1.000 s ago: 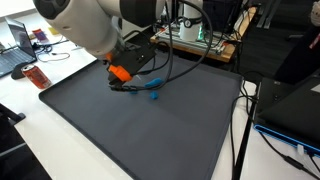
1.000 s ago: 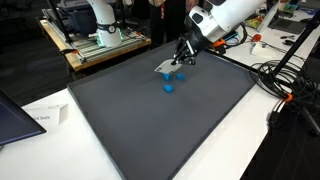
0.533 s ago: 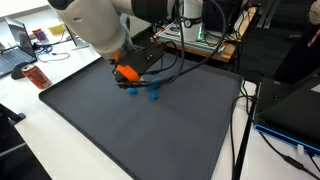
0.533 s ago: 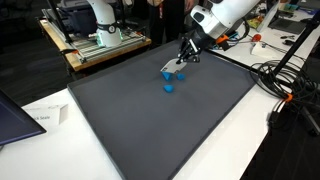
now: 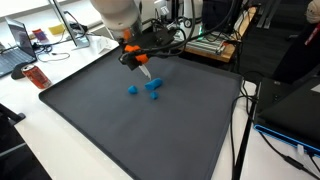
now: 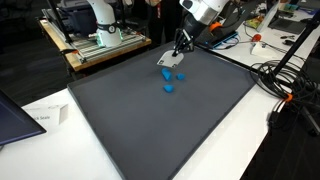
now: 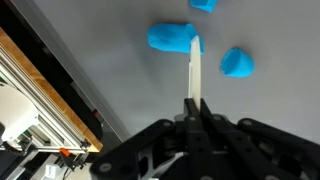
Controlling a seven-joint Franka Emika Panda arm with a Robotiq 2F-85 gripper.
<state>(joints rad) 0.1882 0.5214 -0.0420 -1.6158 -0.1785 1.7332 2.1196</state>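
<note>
White scraper (image 7: 193, 68) is hanging over the mat (image 5: 120, 130), near its edge by the wooden bench (image 5: 215, 48), tip above the blue lumps (image 7: 170, 38). Gripper (image 7: 195, 105) is clenching one end of the scraper. Looks like it's carrying; the next move is calling for a steady grip and keeping the tip off the lumps.

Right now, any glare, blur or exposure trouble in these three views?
Wrist view: the mat renders pale grey; the gripper close to the lens is soft, the blue pieces clear. Both exterior views: same mat dark, evenly lit, no glare; the white scraper tiny.
</note>
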